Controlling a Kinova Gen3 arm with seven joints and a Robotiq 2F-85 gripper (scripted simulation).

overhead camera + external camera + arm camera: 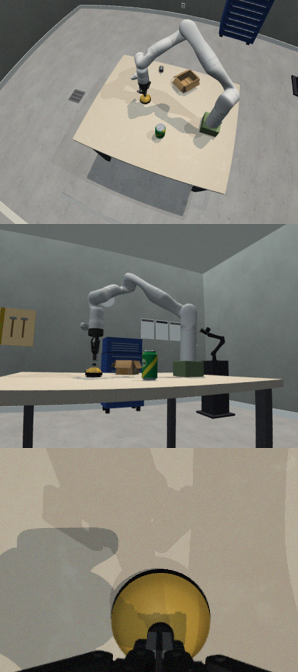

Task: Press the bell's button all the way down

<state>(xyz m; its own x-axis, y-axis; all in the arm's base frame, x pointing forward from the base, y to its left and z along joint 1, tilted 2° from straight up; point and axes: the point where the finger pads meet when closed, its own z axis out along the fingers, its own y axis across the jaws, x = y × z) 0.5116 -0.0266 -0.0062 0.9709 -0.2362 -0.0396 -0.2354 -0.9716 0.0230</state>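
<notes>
Directly above the bell point(145, 98), the gripper point(143, 91) points straight down, fingers pressed together on nothing, tips just over the yellow dome; contact with the button cannot be told. Bell sits on the table point(129, 160), left of middle toward the far side. Green can point(160, 130) stands nearer, cardboard box point(186, 80) far right.

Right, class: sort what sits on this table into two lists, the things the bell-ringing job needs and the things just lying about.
Needed for the job:
- bell, yellow dome on a black base
- gripper, shut and empty, directly above the bell

Just lying about:
- green can
- open cardboard box
- small dark object near the table's far edge
</notes>
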